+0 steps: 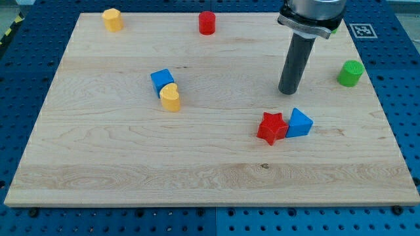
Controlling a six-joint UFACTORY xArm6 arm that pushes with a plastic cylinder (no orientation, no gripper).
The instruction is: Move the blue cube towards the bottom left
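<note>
Eight blocks sit on the pale wooden counter (98,164) right now, and the one that matters is the blue cube (161,80), up in the left-centre part of the board. It's touching a yellow heart-shaped block (170,97) that sits just below and to its right.

No gripper on this rig, so nothing to call wide or narrow, just a dark rod, and my tip (289,92) is planted well apart from the cube, way off to the view's right and a touch lower. So the cube lies left of my tip, and the target corner is further left and down. I reckon I'd have to swing round to the cube's upper-right side before shoving, otherwise it goes the wrong way. That yellow heart could get dragged along too.

Other stuff: red star block (272,127) touching a blue triangular block (299,122) below my tip, a red cylinder (207,22), a yellow block (113,19), a green cylinder and a green block mostly hidden behind my arm. No containers anywhere.
</note>
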